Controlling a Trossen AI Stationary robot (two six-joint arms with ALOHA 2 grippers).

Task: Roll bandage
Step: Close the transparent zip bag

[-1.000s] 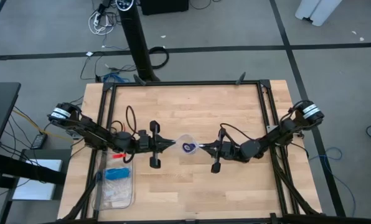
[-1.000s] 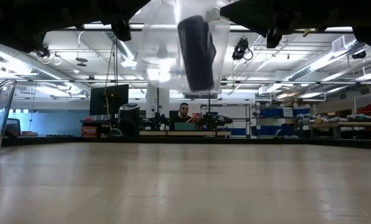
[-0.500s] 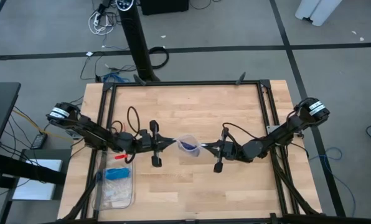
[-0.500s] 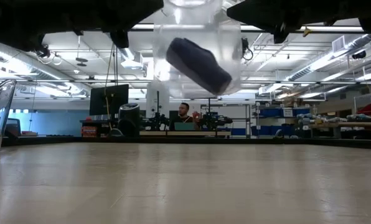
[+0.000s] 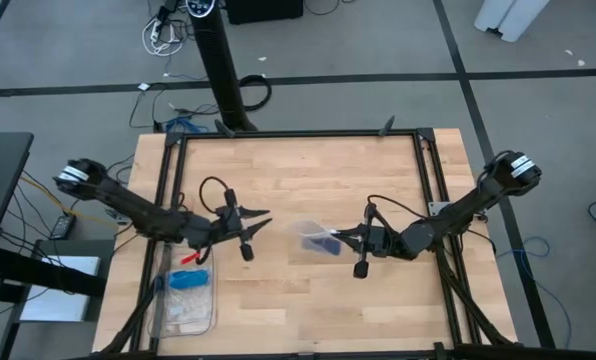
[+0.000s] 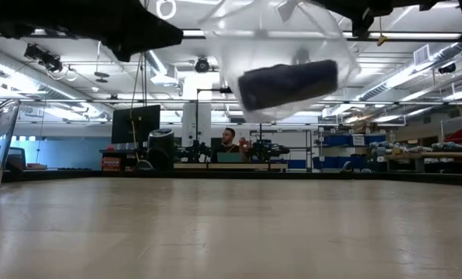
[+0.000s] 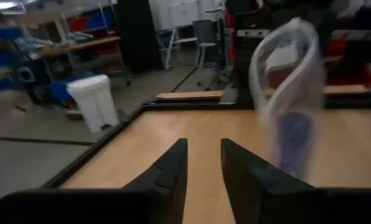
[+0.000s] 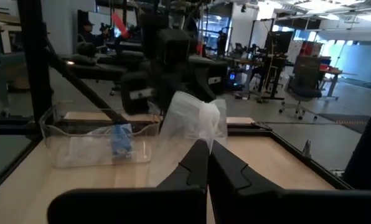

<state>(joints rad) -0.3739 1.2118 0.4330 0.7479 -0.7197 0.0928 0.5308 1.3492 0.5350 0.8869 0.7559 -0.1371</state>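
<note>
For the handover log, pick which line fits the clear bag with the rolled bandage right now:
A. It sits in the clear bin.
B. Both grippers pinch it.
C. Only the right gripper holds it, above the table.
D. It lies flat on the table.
C: the right gripper pinches the clear bag with the bandage inside, hanging above the table, while the left gripper stands open and apart from it.

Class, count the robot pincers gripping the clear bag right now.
1. The right pincer grips the clear bag holding the bandage above the table; the left pincer stands open, apart from it.
</note>
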